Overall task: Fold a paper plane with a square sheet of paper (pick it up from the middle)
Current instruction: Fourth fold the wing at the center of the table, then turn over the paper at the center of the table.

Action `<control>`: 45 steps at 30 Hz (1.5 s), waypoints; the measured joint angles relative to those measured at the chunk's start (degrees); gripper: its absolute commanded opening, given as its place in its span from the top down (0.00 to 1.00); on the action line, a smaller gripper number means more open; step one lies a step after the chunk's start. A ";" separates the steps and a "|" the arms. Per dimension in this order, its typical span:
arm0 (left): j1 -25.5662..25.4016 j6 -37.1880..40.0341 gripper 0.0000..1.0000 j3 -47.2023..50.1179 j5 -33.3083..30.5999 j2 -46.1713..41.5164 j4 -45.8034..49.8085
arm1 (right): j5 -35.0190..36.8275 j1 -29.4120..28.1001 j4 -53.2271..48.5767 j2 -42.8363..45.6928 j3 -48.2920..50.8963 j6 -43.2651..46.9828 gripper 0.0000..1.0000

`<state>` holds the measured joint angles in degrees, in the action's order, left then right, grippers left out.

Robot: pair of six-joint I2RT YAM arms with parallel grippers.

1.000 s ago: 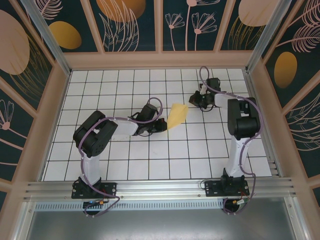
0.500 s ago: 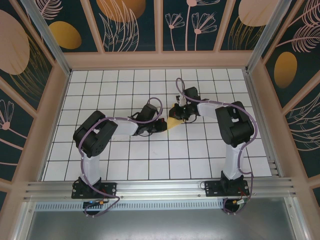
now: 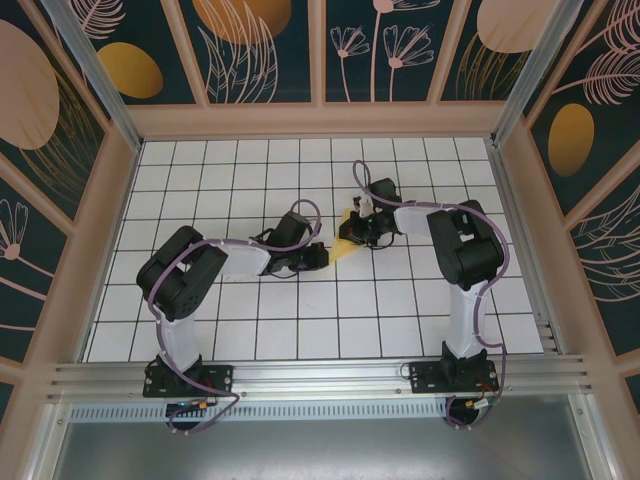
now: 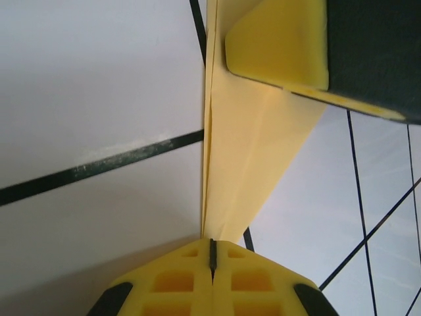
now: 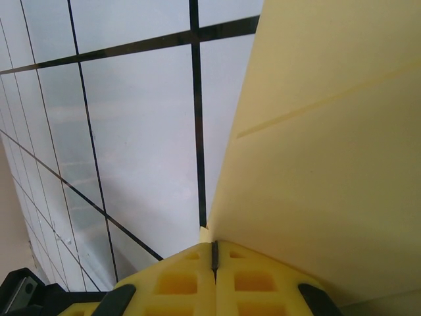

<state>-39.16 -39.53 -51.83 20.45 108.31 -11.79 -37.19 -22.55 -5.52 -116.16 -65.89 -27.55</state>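
Observation:
The square sheet of paper is folded into a slim yellow wedge, the paper plane [image 3: 344,249], held just above the tiled floor near the middle. My left gripper [image 3: 324,255] is shut on its near-left end. In the left wrist view the wedge [image 4: 253,145] rises out of the shut left gripper [image 4: 212,242]. My right gripper [image 3: 351,231] is shut on the far end from the right, and one of its yellow fingers [image 4: 276,39] lies pressed on the wedge. In the right wrist view the broad wedge [image 5: 329,131] leaves the shut right gripper [image 5: 214,245].
The white tiled floor [image 3: 300,310] with black grid lines spreads out all round the two arms. Wooden-framed walls [image 3: 320,118] with leaf and orange oval prints close in the back and both sides. A metal rail [image 3: 320,375] runs along the near edge.
The right arm swung left from the back right, already shut, to the far end of the wedge. The left gripper kept its hold, and its elbow drifted slightly left.

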 measured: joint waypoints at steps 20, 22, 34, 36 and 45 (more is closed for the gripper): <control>-1.14 -0.35 0.71 -0.81 -10.73 -7.63 9.05 | 6.36 0.79 0.42 6.86 -0.39 -5.51 0.59; -1.07 -1.14 0.61 -1.55 -13.46 -8.20 9.03 | 8.83 2.19 1.18 10.36 2.19 -8.28 0.57; 0.24 -2.75 0.42 -5.51 -20.28 -6.97 8.81 | 11.34 5.29 3.52 10.54 6.78 -16.37 0.62; 0.52 -2.71 0.42 -5.84 -19.06 -6.23 7.76 | 10.93 5.29 3.69 9.70 6.54 -16.50 0.63; 1.46 -0.50 0.46 -12.55 -9.18 2.75 4.00 | 10.34 5.20 3.61 6.97 4.74 -16.31 0.64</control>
<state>-37.69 -40.03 -64.38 11.27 111.07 -7.79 -26.85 -17.34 -1.91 -109.19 -61.14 -43.86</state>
